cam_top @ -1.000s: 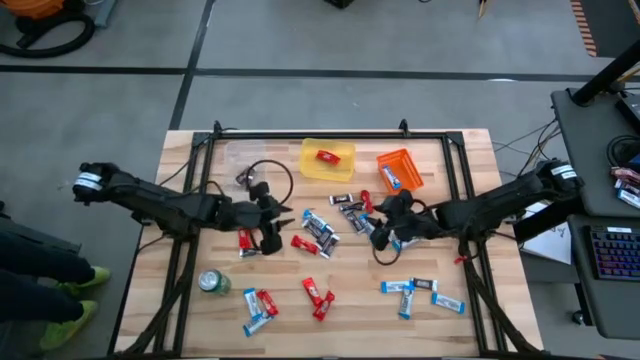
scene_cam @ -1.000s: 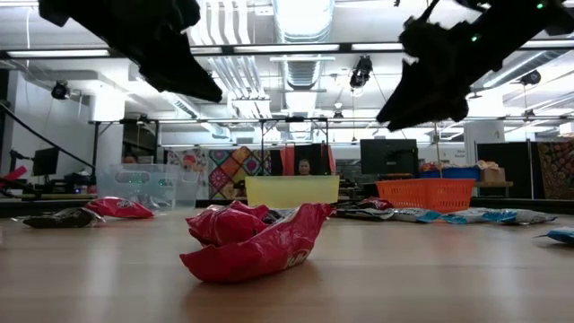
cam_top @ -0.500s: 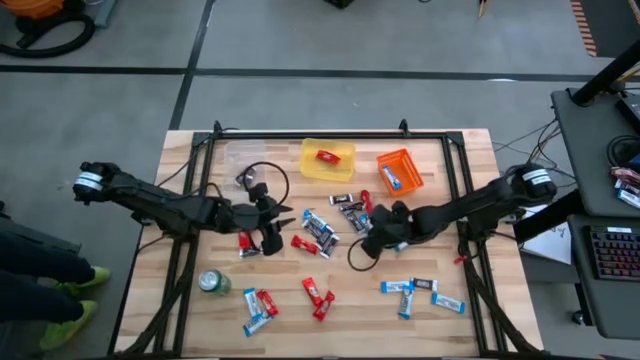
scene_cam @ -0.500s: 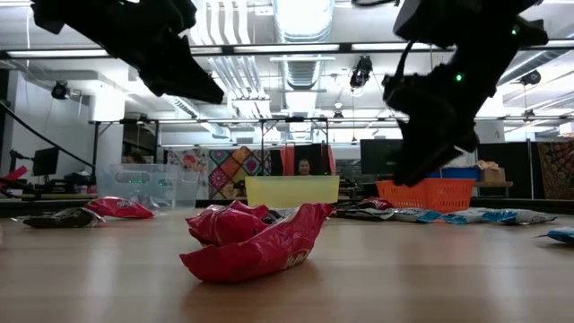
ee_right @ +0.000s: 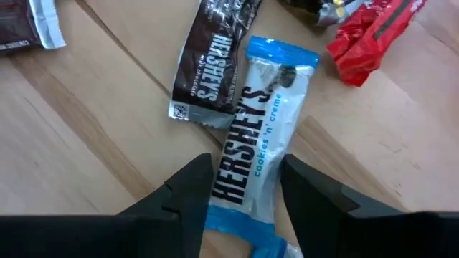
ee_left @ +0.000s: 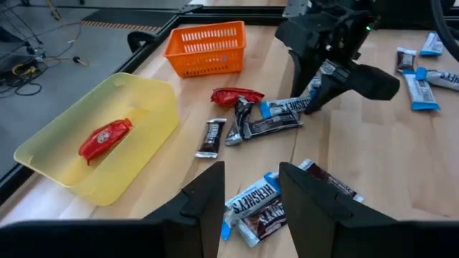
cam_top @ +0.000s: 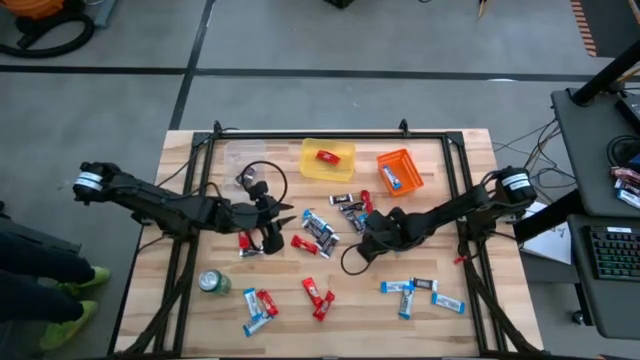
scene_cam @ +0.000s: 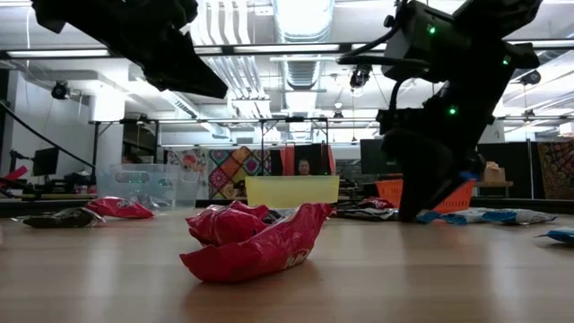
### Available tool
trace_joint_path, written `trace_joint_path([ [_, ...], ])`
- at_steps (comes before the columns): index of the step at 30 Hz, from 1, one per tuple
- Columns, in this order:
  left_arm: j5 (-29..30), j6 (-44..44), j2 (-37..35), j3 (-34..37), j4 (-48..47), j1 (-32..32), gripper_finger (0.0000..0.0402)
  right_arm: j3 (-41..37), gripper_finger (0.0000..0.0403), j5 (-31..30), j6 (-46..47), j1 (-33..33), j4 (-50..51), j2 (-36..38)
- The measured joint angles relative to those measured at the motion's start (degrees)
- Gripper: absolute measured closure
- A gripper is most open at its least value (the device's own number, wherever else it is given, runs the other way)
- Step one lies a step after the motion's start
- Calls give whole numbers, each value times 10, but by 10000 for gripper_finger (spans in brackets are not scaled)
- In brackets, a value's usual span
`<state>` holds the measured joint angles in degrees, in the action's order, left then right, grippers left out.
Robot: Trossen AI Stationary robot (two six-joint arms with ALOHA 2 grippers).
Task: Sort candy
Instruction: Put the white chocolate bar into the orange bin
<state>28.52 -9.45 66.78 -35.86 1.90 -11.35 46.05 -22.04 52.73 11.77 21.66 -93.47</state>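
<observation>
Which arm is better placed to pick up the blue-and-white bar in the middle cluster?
The right. Its claw is down over the blue-and-white bar, fingers straddling it; the left claw hovers farther off.

Tight around the centre candy heap (cam_top: 335,222); more open elsewhere.

Landmark = heap. Right gripper (cam_top: 372,232) down at heap's right edge, fingers straddling a blue-white bar (ee_right: 262,147), dark bar (ee_right: 214,61) touching it alongside. Left gripper (cam_top: 281,222) hangs just left of heap, w/ red bars (cam_top: 305,243) close by. Yellow tray (cam_top: 328,160) and orange basket (cam_top: 399,170) block far side. Clear bin and green can further left.
</observation>
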Motion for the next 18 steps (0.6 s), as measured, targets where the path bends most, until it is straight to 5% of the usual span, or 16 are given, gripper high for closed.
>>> trace_joint_path([
  [10, 1, 0, 0, 0, 3, 0, 287, -2, 360, -6, 2, 0, 0, 11],
  [18, 0, 15, 0, 0, 21, 0, 299, -4, 373, -3, -9, -1, 9, 64],
])
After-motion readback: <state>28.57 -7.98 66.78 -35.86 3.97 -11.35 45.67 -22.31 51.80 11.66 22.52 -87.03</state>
